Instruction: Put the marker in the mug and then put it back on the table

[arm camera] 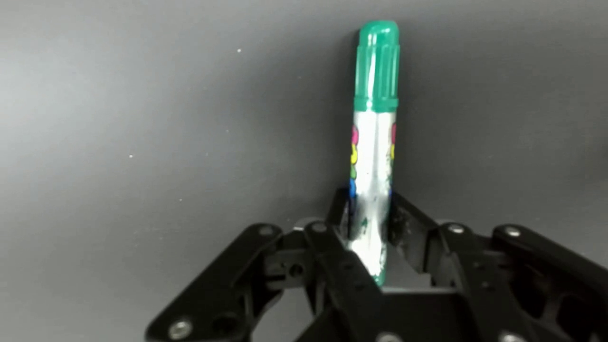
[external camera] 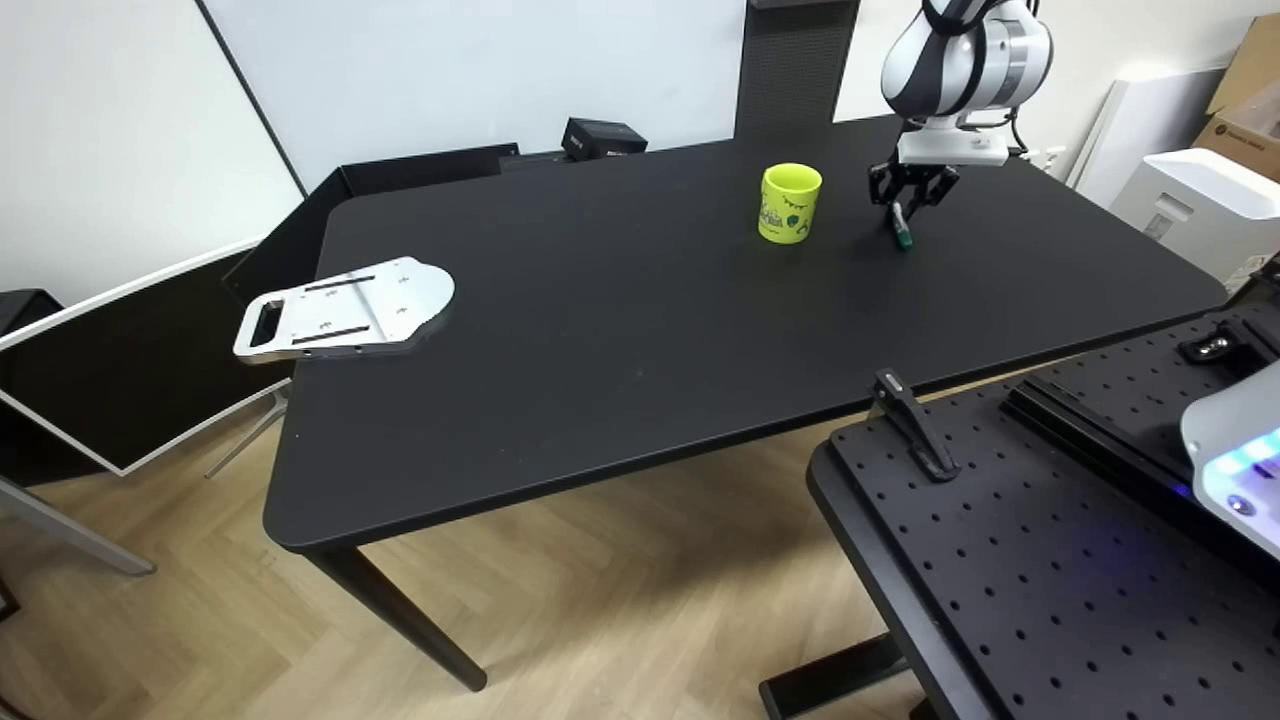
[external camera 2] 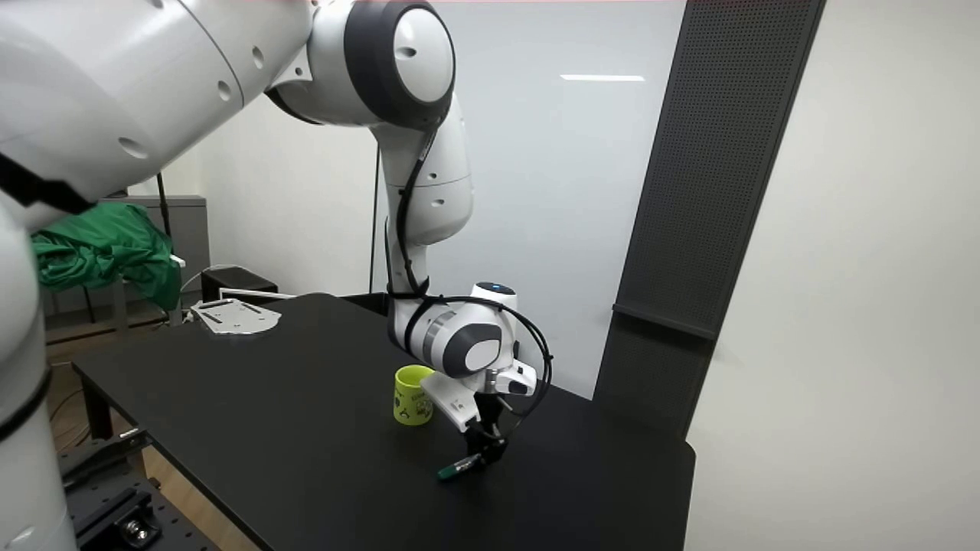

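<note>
Marker (arm camera: 374, 142) and gripper (arm camera: 366, 216) are dominating the wrist view, where the green cap, the whitish barrel and small coloured prints along its sides are showing clearly; in both exterior views the marker is appearing only as a thin stick with a green end. The wrist view is also giving the grip itself: the two fingers (arm camera: 411, 232) are clamping the barrel from either side, toward its rear, and the cap is pointing out beyond them. In both exterior views the marker is sitting low at the black table (external camera: 600, 330); whether it is touching the surface, I am not able to tell. The yellow-green mug (external camera: 790, 205) is showing in the exterior views alone, standing upright on the table, near the gripper and apart from it. In an exterior view the arm (external camera 2: 432, 184) is bending down over the table, a white part at its wrist hiding a sliver of the mug, and a green cloth (external camera 2: 107, 249) is draping in the background. In an exterior view a white bin (external camera: 1190, 220) and a cardboard box (external camera: 1245, 125) are showing beyond the table. A slotted white plate (external camera: 375, 300) is lying at the table's edge in both exterior views, well apart from the mug.
</note>
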